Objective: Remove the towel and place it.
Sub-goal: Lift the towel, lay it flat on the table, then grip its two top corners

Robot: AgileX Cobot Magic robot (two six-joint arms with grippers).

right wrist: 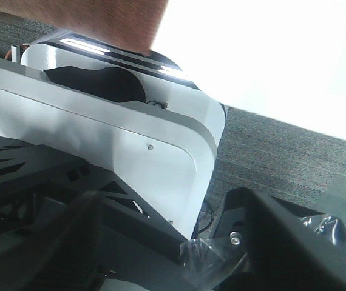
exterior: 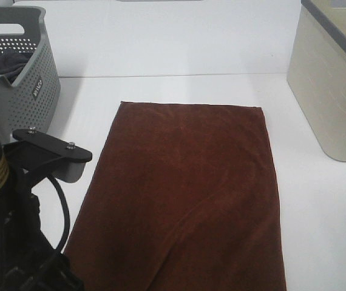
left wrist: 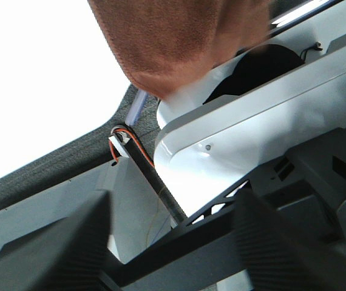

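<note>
The dark brown towel (exterior: pixel 185 194) lies flat on the white table (exterior: pixel 318 206), running from the middle to the front edge. A towel corner hangs over the table's edge in the left wrist view (left wrist: pixel 179 42), and an edge of the towel shows in the right wrist view (right wrist: pixel 100 18). My left gripper (left wrist: pixel 173 260) is open and empty, just past the table's front edge and pointing at the robot's base. My right gripper (right wrist: pixel 161 254) is also open and empty, low by the front edge. The left arm's body (exterior: pixel 15 182) and a sliver of the right arm show in the exterior high view.
A grey perforated basket (exterior: pixel 30 91) holding a dark grey cloth (exterior: pixel 6 63) stands at the back left. A beige bin (exterior: pixel 331 85) stands at the right. The white robot base (left wrist: pixel 252 121) and grey carpet (right wrist: pixel 294 145) lie below the table.
</note>
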